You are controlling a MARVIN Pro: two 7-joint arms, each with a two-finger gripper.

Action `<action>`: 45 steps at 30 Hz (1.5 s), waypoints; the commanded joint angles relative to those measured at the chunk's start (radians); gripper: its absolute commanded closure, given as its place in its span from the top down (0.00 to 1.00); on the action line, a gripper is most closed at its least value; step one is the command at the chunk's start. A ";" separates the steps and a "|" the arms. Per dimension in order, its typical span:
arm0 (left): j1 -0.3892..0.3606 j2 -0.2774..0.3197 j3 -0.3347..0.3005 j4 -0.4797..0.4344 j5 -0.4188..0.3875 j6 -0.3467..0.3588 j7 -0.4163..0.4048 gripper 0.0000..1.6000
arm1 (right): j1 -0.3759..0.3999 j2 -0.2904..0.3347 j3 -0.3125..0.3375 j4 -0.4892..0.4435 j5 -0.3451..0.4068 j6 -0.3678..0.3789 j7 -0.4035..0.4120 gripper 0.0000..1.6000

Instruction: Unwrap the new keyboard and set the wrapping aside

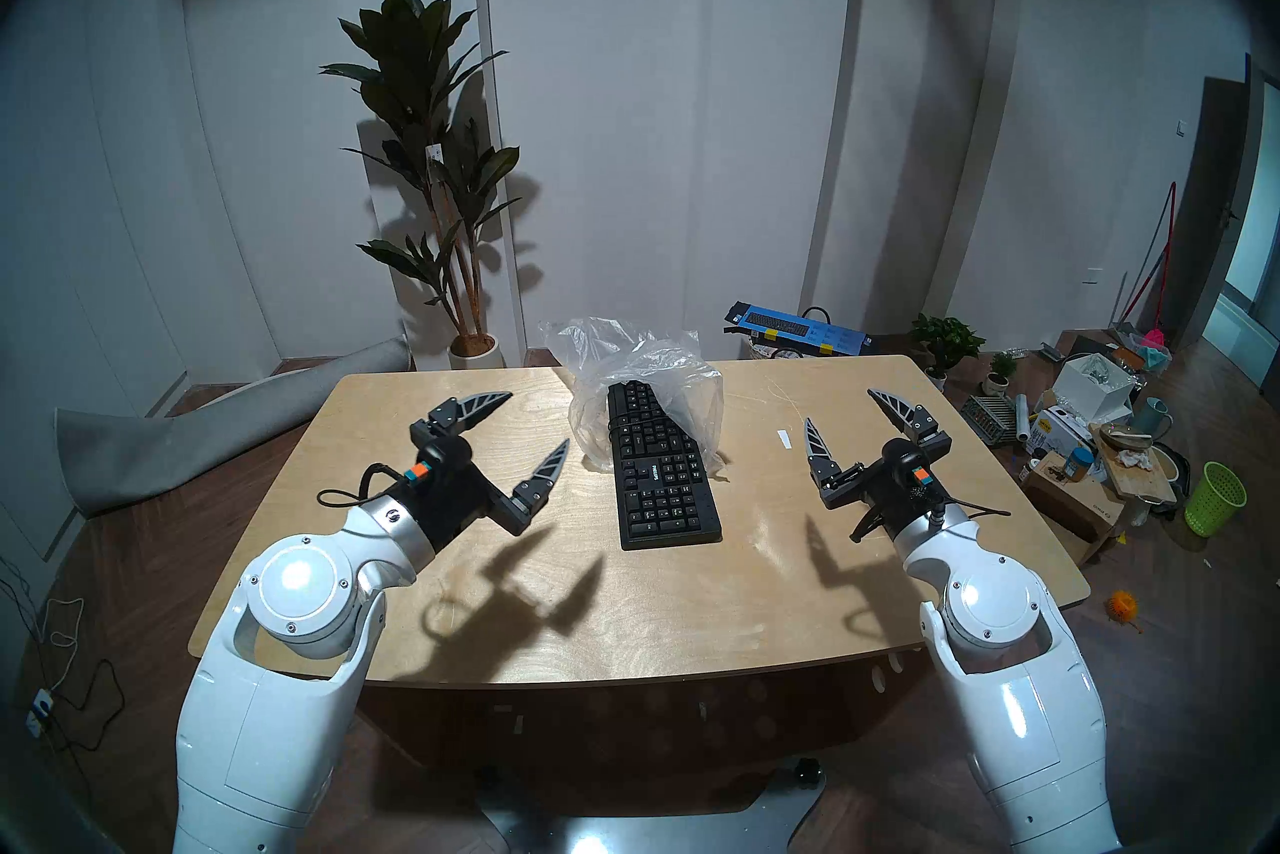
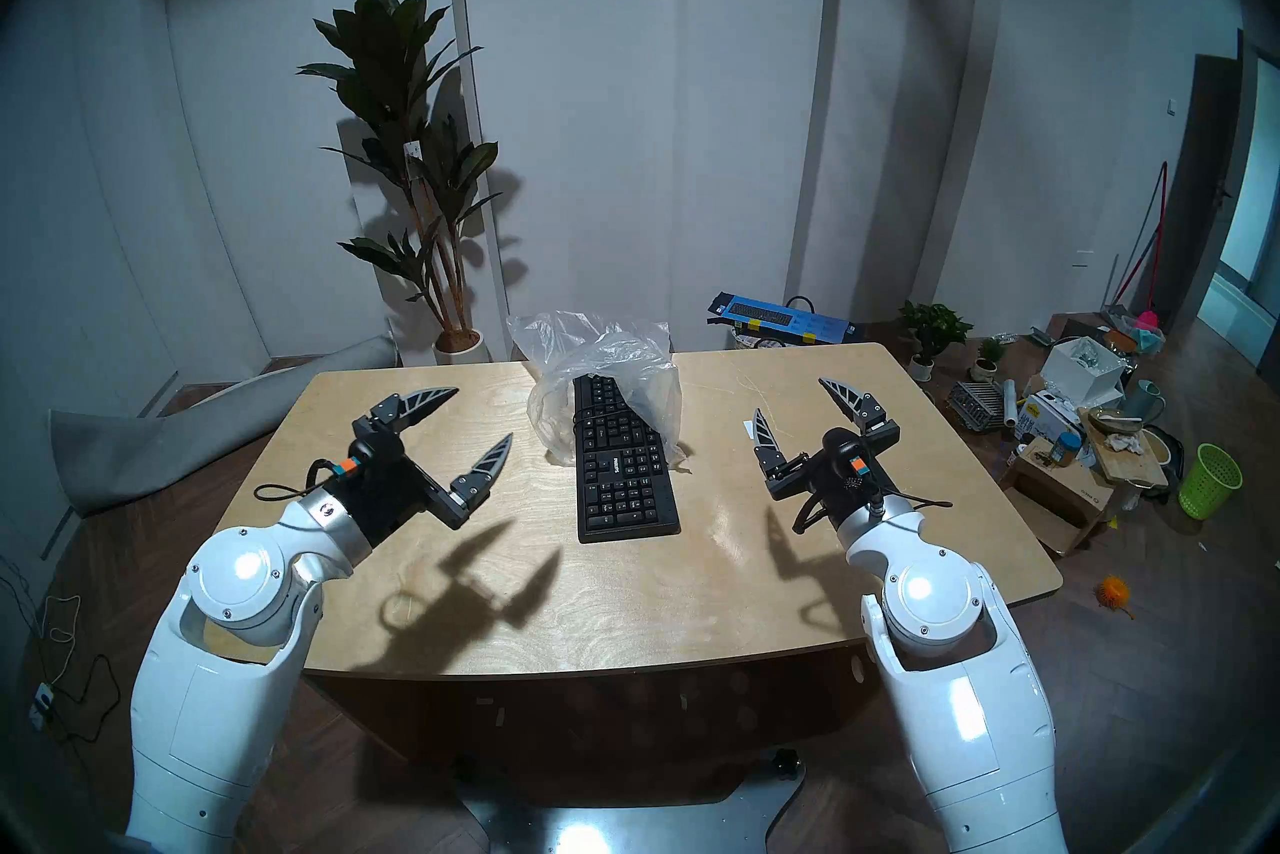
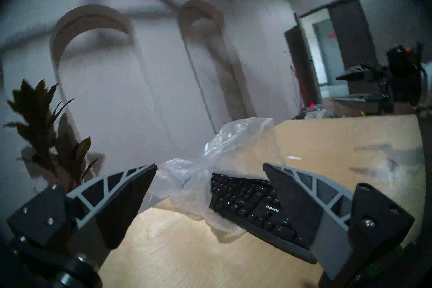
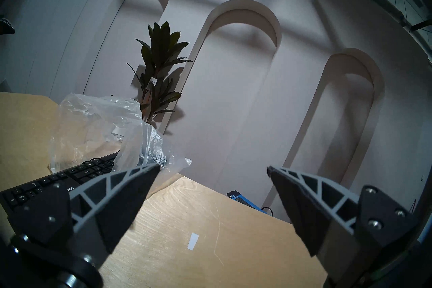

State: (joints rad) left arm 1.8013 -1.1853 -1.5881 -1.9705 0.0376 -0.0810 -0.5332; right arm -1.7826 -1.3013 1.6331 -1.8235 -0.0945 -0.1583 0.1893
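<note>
Keyboard [image 1: 661, 471] lying lengthwise mid-desk [image 1: 900, 596], near half bare, far half sitting inside crinkled clear wrapping [image 1: 641, 378] (bag mouth facing the robot). Left gripper [image 1: 530, 424] hovering just left of it, fingers spread, grasping nothing. Right gripper [image 1: 846, 412] hanging to its right, fingers likewise released.

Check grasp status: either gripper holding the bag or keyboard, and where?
Nothing held. Left gripper and right gripper are both open above the table, flanking the keyboard, whose far end sits in the wrapping.
</note>
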 commanded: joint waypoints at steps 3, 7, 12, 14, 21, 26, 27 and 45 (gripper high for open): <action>-0.124 0.034 0.094 0.077 0.215 -0.145 0.040 1.00 | 0.009 -0.006 0.004 -0.016 0.001 -0.016 -0.013 1.00; -0.178 -0.022 0.130 0.115 0.270 -0.141 0.080 1.00 | 0.010 -0.007 0.003 -0.014 0.001 -0.015 -0.016 1.00; -0.225 -0.056 0.150 0.081 0.307 -0.138 0.101 1.00 | 0.011 -0.007 0.002 -0.010 0.002 -0.012 -0.018 1.00; -0.222 -0.073 0.162 0.055 0.318 -0.144 0.107 1.00 | 0.011 -0.007 0.002 -0.009 0.002 -0.012 -0.019 1.00; -0.288 -0.109 0.217 0.049 0.371 -0.173 0.103 1.00 | 0.012 -0.009 0.001 -0.008 0.003 -0.015 -0.022 1.00; -0.325 -0.118 0.251 0.138 0.435 -0.207 0.086 1.00 | 0.012 -0.009 0.001 -0.009 0.002 -0.016 -0.026 1.00; -0.356 -0.116 0.260 0.170 0.445 -0.207 0.083 1.00 | 0.012 -0.009 0.001 -0.009 0.003 -0.016 -0.026 1.00; -0.519 -0.197 0.251 0.439 0.577 -0.233 0.081 1.00 | 0.014 -0.011 -0.001 -0.005 0.004 -0.016 -0.034 1.00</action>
State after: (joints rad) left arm 1.3958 -1.3373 -1.3233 -1.5815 0.5917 -0.3073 -0.4570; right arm -1.7776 -1.3141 1.6336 -1.8104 -0.0885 -0.1642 0.1559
